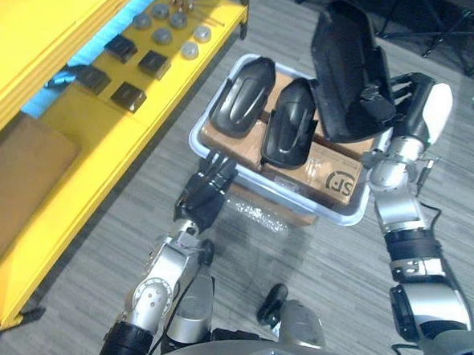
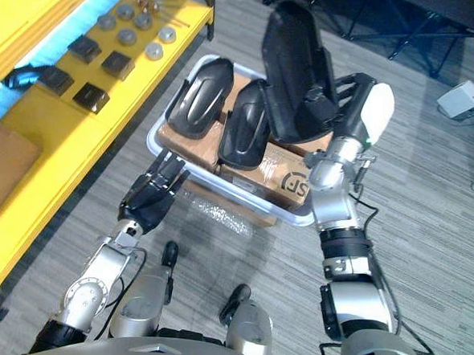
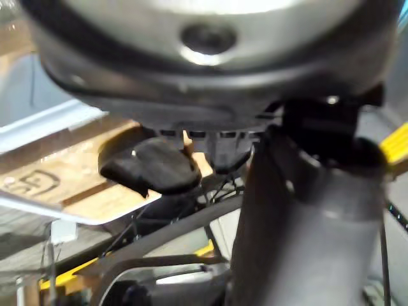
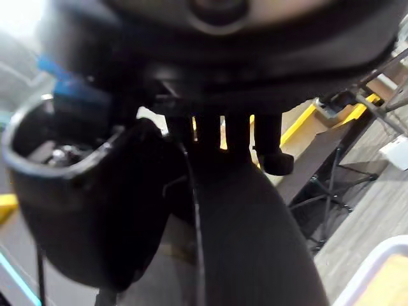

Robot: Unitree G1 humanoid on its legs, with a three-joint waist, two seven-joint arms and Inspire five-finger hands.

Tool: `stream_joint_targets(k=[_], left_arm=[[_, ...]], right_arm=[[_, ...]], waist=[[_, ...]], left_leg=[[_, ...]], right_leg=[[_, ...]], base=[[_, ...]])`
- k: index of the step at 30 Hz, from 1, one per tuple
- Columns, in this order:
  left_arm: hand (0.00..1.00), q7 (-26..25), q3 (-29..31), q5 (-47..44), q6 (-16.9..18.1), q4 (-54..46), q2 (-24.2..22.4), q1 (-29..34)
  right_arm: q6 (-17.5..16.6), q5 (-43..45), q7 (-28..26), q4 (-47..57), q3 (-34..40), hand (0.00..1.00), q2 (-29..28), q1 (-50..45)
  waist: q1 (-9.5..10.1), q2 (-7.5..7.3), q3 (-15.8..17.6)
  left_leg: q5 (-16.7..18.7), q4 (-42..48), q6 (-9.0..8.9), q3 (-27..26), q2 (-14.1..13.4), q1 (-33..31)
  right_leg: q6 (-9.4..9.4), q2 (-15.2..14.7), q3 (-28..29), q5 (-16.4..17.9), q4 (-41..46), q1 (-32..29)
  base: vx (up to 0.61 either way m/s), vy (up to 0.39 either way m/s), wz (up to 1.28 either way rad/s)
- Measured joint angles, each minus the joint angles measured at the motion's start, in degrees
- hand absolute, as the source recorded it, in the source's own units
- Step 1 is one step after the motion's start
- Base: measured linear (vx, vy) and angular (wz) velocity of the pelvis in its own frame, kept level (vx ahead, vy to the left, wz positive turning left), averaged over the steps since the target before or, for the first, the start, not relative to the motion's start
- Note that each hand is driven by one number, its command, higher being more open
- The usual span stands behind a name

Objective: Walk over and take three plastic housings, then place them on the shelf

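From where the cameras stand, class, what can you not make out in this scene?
- Head views: whether the left hand touches the bin; too close to tell.
- Bin's floor: hidden by cardboard boxes.
- Right wrist view: held housing in the right hand, dark and blurred.
- Small parts on the shelf: too small to identify.

Grey wood-grain plank floor (image 1: 313,254) with a small white box (image 2: 461,98)

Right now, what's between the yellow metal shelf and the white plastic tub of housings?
Only bare grey floor lies between shelf and tub, in the left eye view.
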State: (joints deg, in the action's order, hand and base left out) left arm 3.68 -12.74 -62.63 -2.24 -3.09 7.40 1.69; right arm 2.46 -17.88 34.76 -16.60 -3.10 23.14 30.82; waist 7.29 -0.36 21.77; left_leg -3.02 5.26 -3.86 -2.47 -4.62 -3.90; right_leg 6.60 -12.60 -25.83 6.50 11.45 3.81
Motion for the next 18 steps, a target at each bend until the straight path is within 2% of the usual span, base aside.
stream_joint_targets(k=[1,5,7,10,18], left_arm=[[1.00,0.0,-0.1,0.0,0.0,0.4,-0.1,-1.0],[1.00,-0.7,0.1,0.0,2.7,3.5,-0.4,-5.5],[1.00,-0.7,0.1,0.0,3.6,4.0,-0.4,-6.4],[1.00,-0.6,0.0,0.0,4.2,4.0,-0.8,-6.8],[1.00,-0.4,-0.6,0.7,4.8,3.7,-1.3,-6.8]], right_arm=[[-0.8,-0.2,0.0,1.3,-0.4,0.00,-0.3,-0.8],[-7.0,-2.2,-1.2,7.7,-3.6,0.00,-2.0,-3.7],[-8.5,-2.1,-2.0,8.6,-4.4,0.00,-2.4,-3.7],[-9.3,-1.9,-3.1,8.6,-5.8,0.00,-3.6,-5.0],[-9.6,1.5,-8.4,8.6,-12.9,0.00,-6.9,-7.7]], waist=[[-0.16,-0.04,-0.5],[-2.87,-0.75,-5.5],[-3.28,-0.94,-6.3],[-4.51,-1.08,-8.4],[-4.56,-0.16,-11.5]], left_leg=[[-0.1,-0.6,0.16,-0.4,0.0,0.6],[-0.3,-3.7,0.43,-3.5,0.1,3.3],[-0.4,-4.6,0.52,-4.9,0.0,4.7],[-0.5,-5.6,0.68,-5.6,0.3,5.6],[-1.1,-7.8,1.06,-6.5,0.6,7.4]], right_leg=[[0.09,0.2,0.4,-0.4,-0.7,0.4],[0.49,0.8,2.8,-2.9,-4.9,1.6],[0.57,0.9,4.2,-3.6,-5.6,1.9],[0.76,1.1,4.6,-4.1,-6.8,2.5],[0.74,1.3,5.6,-5.6,-8.7,3.4]], base=[[0.05,0.017,-0.26],[0.04,0.023,-0.34],[0.01,0.028,-0.35],[-0.01,0.018,-0.15],[-0.03,0.013,-0.07]])
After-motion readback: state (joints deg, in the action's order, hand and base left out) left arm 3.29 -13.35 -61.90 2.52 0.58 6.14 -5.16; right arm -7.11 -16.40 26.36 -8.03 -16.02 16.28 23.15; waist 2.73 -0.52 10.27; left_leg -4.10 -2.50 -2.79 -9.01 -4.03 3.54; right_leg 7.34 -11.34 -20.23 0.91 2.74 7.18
